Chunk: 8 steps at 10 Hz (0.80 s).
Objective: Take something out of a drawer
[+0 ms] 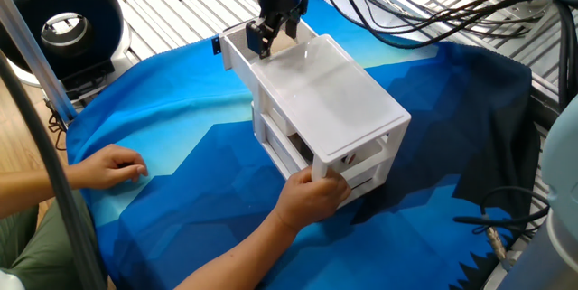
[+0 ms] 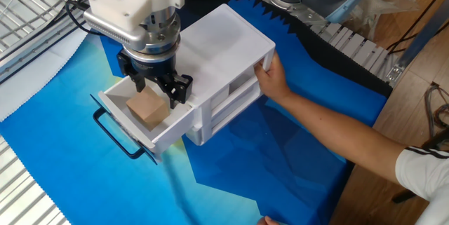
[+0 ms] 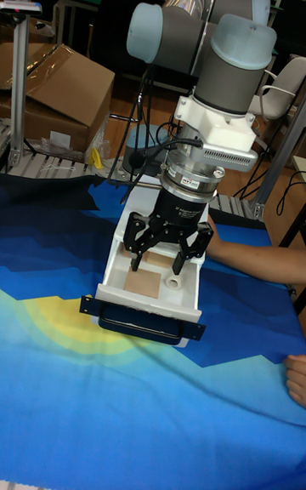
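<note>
The white cabinet (image 2: 228, 39) has its top drawer (image 2: 170, 125) pulled out, its black handle (image 2: 112, 135) facing away from the cabinet. A small tan cube (image 2: 146, 107) lies inside the drawer (image 3: 115, 264). My gripper (image 2: 155, 90) hangs open just above the cube (image 3: 146, 276), pointing straight down, its black fingers (image 3: 136, 250) spread to either side and touching nothing. In the one fixed view the gripper (image 1: 271, 37) stands over the drawer (image 1: 233, 48) and partly hides the cube.
A person's hand (image 1: 314, 192) holds the cabinet's back end (image 2: 270, 78); the other hand (image 1: 110, 165) rests on the blue cloth (image 1: 181, 145). A black round device (image 1: 63, 23) stands at the cloth's corner, and cables (image 1: 424, 19) trail behind the cabinet.
</note>
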Motion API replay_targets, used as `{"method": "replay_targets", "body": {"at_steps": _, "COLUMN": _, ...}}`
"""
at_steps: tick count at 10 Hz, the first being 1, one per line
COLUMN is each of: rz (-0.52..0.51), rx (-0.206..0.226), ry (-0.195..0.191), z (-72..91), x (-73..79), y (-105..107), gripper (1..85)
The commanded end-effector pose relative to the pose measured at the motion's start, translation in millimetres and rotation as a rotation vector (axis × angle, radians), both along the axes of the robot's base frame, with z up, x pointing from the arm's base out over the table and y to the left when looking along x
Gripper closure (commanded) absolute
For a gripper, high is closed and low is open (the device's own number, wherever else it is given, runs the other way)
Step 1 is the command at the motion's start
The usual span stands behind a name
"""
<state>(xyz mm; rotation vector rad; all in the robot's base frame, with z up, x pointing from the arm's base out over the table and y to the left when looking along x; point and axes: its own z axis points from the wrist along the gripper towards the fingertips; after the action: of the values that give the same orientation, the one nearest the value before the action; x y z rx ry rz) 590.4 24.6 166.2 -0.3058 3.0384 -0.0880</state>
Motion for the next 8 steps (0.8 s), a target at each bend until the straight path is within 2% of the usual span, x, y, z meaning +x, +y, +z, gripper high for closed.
{"method": "replay_targets", "body": {"at_steps": 1, "rz": 0.080, "rx": 0.013, "ry": 0.012, "z": 0.7, "x": -2.2, "y": 4.4, "gripper": 15.7}}
{"method": "replay_targets", "body": {"at_steps": 3, "rz": 0.128, "rx": -0.001, "ry": 0.010, "z": 0.9, "x": -1.1, "y": 2.0, "gripper": 15.3}}
{"method": "replay_targets", "body": {"at_steps": 4, "rz": 0.105, "rx": -0.008, "ry": -0.001, "z": 1.3, "x": 1.7, "y": -0.4, "gripper": 14.0}}
{"method": "replay_targets", "body": {"at_steps": 5, "rz": 0.052, "rx": 0.009, "ry": -0.008, "z": -0.3, "x": 7.0, "y": 0.4, "gripper": 13.7}}
{"method": "replay_targets", "body": {"at_steps": 6, "rz": 0.025, "rx": 0.049, "ry": -0.017, "z": -1.0, "x": 13.3, "y": 7.3, "gripper": 13.3}}
{"method": "replay_targets", "body": {"at_steps": 8, "rz": 0.032, "rx": 0.045, "ry": -0.025, "z": -5.8, "x": 26.2, "y": -2.6, "gripper": 12.7}}
